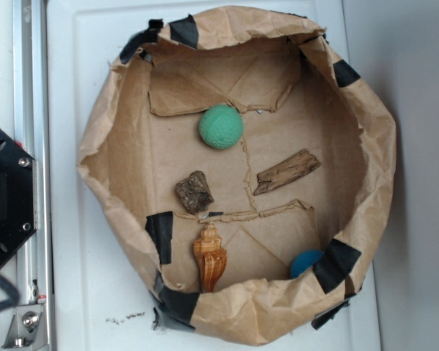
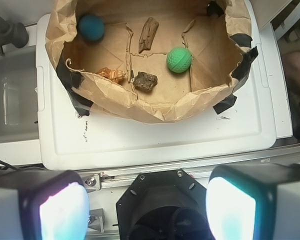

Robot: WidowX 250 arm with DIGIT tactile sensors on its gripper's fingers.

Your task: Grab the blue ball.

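The blue ball (image 1: 305,262) lies inside a crumpled brown paper bowl (image 1: 95,146), tucked against its near-right wall beside a strip of black tape. The wrist view shows the blue ball (image 2: 91,27) at the upper left, in the far corner of the bowl (image 2: 155,112). My gripper (image 2: 147,210) hangs high over the robot's black base, well short of the bowl and far from the ball. Its two fingers stand wide apart, open, with nothing between them. The exterior view does not show the gripper.
Also in the bowl are a green textured ball (image 1: 221,126), a wood piece (image 1: 287,172), a dark rock (image 1: 194,192) and an orange shell (image 1: 210,257). The bowl sits on a white board (image 1: 73,278). A metal rail (image 1: 31,88) and the black base (image 1: 7,197) are at left.
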